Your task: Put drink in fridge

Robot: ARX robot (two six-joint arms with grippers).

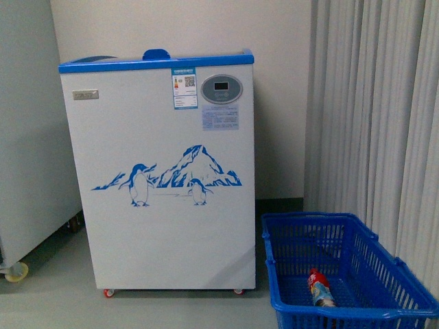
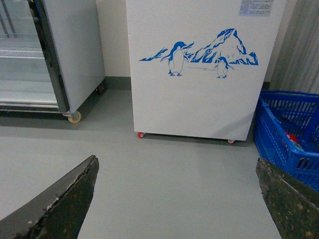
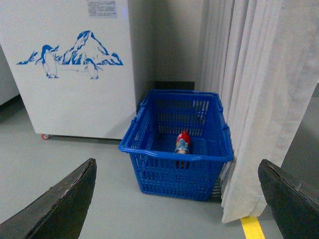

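The drink, a small red-capped bottle, lies on its side inside the blue basket; the right wrist view shows the drink too. The fridge is a white chest freezer with a blue top rim and penguin graphic, standing left of the basket. In the left wrist view the fridge is ahead across bare floor. My left gripper is open with nothing between its fingers, well short of the fridge. My right gripper is open, held back from the basket and empty.
A grey-white cabinet on casters stands left of the fridge; its glass-fronted side shows in the left wrist view. White curtains hang right of the basket. A yellow floor line lies near the curtain's hem.
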